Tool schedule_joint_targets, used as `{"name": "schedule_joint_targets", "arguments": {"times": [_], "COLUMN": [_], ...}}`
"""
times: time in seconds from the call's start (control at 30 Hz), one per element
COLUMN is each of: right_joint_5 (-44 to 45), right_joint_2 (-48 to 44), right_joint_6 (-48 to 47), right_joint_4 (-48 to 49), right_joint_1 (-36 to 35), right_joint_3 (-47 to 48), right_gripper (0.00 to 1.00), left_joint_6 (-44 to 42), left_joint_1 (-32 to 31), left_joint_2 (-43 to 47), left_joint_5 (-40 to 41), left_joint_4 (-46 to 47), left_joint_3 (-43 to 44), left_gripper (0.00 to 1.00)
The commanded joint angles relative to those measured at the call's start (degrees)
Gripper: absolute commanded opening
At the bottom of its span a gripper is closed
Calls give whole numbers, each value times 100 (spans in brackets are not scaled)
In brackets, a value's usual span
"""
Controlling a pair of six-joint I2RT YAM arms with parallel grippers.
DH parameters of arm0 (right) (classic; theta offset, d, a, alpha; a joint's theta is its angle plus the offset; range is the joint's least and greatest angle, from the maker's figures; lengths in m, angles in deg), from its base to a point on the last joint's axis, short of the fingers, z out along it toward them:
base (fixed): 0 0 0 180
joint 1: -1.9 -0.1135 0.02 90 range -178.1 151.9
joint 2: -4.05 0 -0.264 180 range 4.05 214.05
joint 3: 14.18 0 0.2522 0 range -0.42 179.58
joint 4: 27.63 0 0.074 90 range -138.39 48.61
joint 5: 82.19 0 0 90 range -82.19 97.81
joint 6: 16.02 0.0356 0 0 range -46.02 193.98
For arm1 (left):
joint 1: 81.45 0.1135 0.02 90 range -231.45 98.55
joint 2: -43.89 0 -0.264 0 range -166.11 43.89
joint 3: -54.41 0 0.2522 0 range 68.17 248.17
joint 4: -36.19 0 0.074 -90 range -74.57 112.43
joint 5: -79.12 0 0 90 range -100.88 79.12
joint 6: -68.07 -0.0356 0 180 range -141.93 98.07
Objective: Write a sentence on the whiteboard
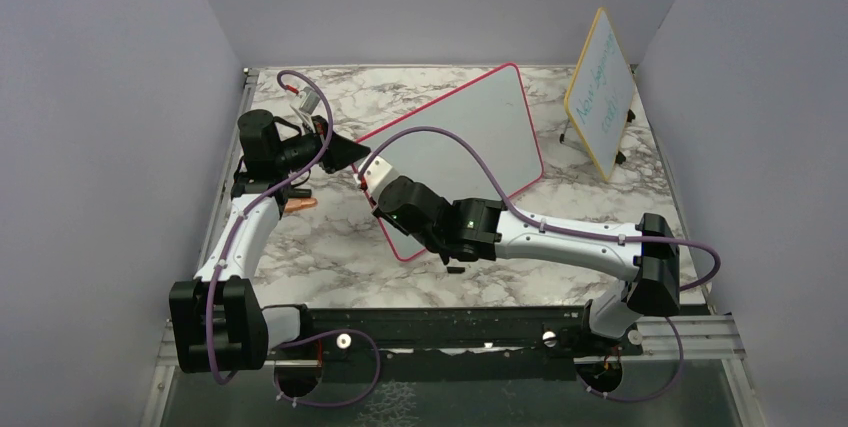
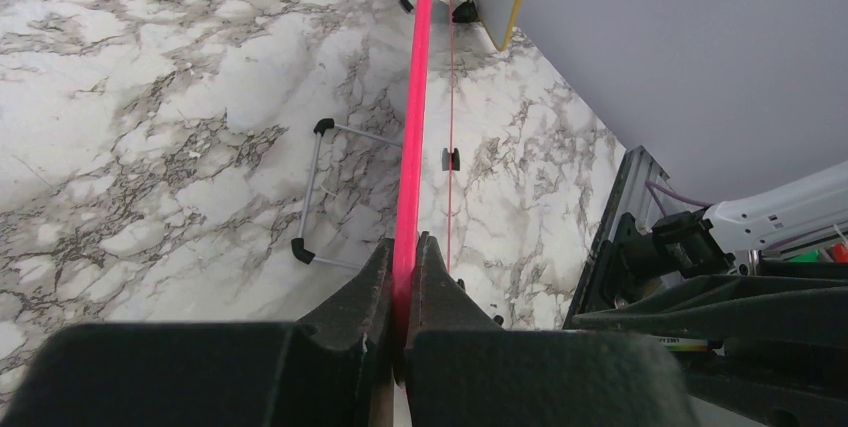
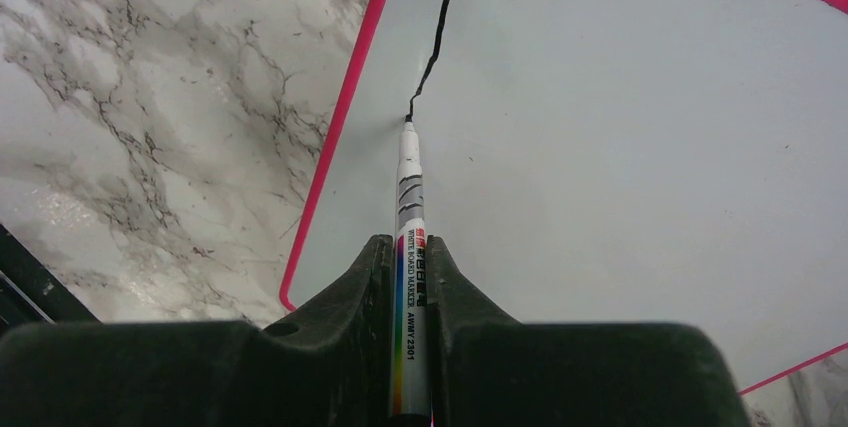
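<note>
The whiteboard (image 1: 470, 132), white with a pink-red frame, stands tilted in the middle of the marble table. My left gripper (image 1: 360, 154) is shut on its left frame edge; in the left wrist view the jaws (image 2: 405, 252) pinch the pink frame (image 2: 412, 137). My right gripper (image 3: 409, 247) is shut on a silver whiteboard marker (image 3: 409, 187), whose tip touches the whiteboard (image 3: 620, 147) near the left edge. Of the sentence, only one wavy black stroke (image 3: 432, 47) shows, running up from the tip. In the top view my right gripper (image 1: 376, 185) hides the stroke.
A smaller yellow-framed board (image 1: 600, 92) with teal writing stands at the back right. An orange cap-like piece (image 1: 300, 204) lies on the table left of the whiteboard. A wire stand (image 2: 312, 192) shows behind the board. Grey walls close in on three sides.
</note>
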Motion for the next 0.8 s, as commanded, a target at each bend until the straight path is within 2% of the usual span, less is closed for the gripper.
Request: {"name": "schedule_joint_targets", "arguments": {"times": [0.0, 0.23, 0.37, 0.77], "right_joint_5": [-2, -21, 245, 848], "right_joint_2": [79, -336, -587, -368], "right_joint_6": [68, -8, -107, -448], "right_joint_4": [-54, 461, 882, 1472], "right_joint_1": [-75, -84, -78, -60], "right_joint_3": [214, -73, -281, -336], "right_gripper": [1, 1, 0, 0], "left_joint_6": [-482, -474, -474, -474], "left_joint_1": [-62, -62, -62, -62], "left_joint_2": [-87, -92, -108, -100], "left_joint_5": [211, 202, 182, 168], "left_joint_4": [-286, -290, -290, -290], "left_joint_3": [-19, -19, -11, -15], "left_gripper": [0, 0, 0, 0]}}
